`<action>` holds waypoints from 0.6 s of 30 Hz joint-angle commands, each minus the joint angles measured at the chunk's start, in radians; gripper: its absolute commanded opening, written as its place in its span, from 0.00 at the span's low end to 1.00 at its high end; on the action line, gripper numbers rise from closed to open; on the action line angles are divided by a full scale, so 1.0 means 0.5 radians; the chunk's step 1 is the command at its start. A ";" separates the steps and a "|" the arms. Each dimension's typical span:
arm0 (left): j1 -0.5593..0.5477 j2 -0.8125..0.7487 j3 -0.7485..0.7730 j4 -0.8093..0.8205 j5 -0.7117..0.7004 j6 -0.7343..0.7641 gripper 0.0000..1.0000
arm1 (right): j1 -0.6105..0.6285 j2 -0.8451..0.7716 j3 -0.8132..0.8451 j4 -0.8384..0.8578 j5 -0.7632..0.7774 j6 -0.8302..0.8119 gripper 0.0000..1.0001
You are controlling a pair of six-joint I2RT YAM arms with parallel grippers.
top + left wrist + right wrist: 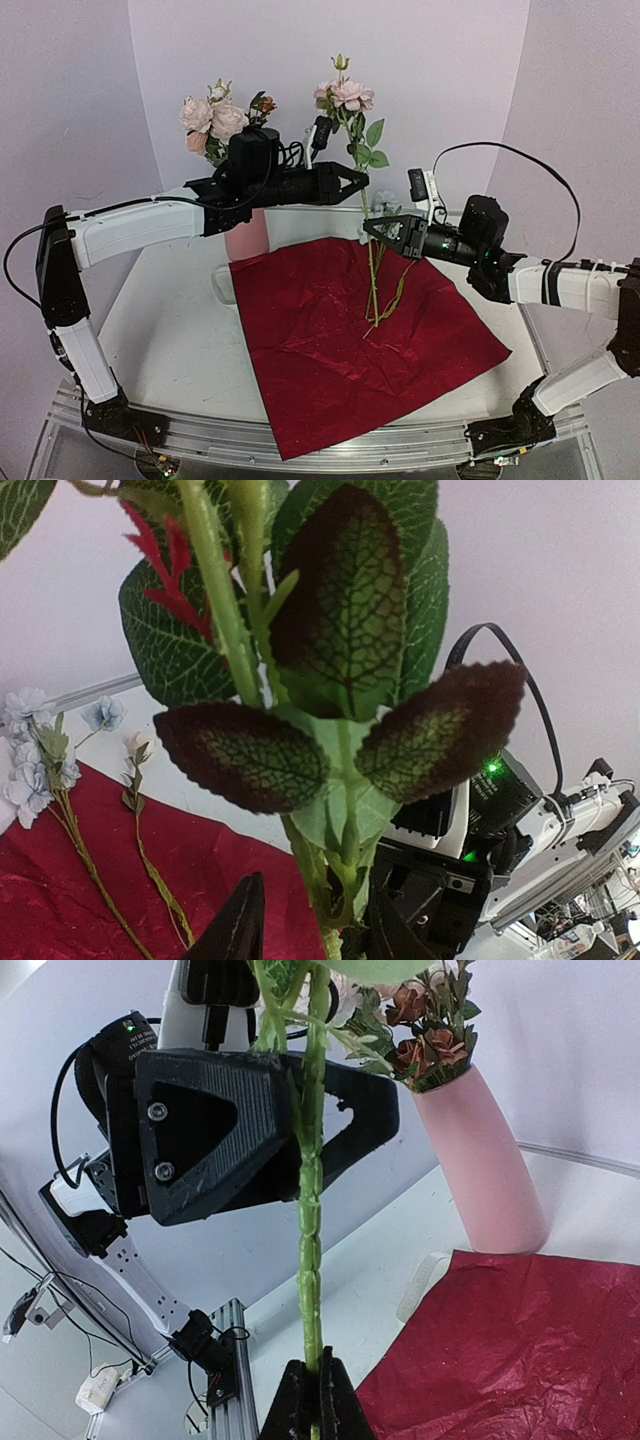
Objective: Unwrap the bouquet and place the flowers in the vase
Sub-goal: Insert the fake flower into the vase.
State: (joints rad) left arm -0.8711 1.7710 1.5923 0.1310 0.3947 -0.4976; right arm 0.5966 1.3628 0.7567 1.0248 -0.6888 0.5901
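The red paper (350, 350) lies unfolded and flat on the table (170, 330). A few loose stems (392, 295) lie across its far half, and pale blue blooms (384, 200) sit just past its far edge. The vase (247, 236) stands upright at the paper's far-left corner and holds pink and peach flowers (212, 118). Your left forearm crosses right in front of the vase, so from above you see only its lower part.

Your left arm reaches in from the left with the forearm about level. The left gripper (352, 184) points right, at mid-height on the rose (350, 96). Its fingers (240, 925) stand partly apart on either side of the stem, and the left wrist view shows a gap between one finger and the stem. Your right arm comes in from the right, bent at the elbow, with the right gripper (372, 228) pointing left. It is below the left gripper and pinched tight on the same stem.

The rose is held in the air over the far part of the paper, to the right of the vase and apart from it. Its long axis is close to vertical, with the pink blooms and a bud on top and the leaves just above the left gripper. The bare stem runs down toward the paper, and you cannot tell whether its lower end touches.
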 commanded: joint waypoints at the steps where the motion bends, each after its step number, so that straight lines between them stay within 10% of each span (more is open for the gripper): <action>1: -0.009 0.029 0.130 0.063 0.026 0.007 0.23 | 0.022 -0.058 0.027 0.173 -0.084 -0.051 0.00; 3: -0.009 0.026 0.131 0.065 0.042 0.028 0.05 | 0.024 -0.047 0.033 0.170 -0.088 -0.052 0.02; 9: -0.025 -0.058 0.009 0.049 0.036 0.315 0.00 | 0.026 -0.084 0.025 0.079 0.029 -0.117 0.73; 18: -0.028 -0.320 -0.303 -0.044 -0.239 0.799 0.00 | 0.025 -0.304 0.100 -0.296 0.208 -0.345 0.78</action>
State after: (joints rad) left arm -0.8837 1.7095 1.4718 0.1126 0.3700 -0.2607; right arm 0.6060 1.2742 0.7578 0.9095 -0.6132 0.4857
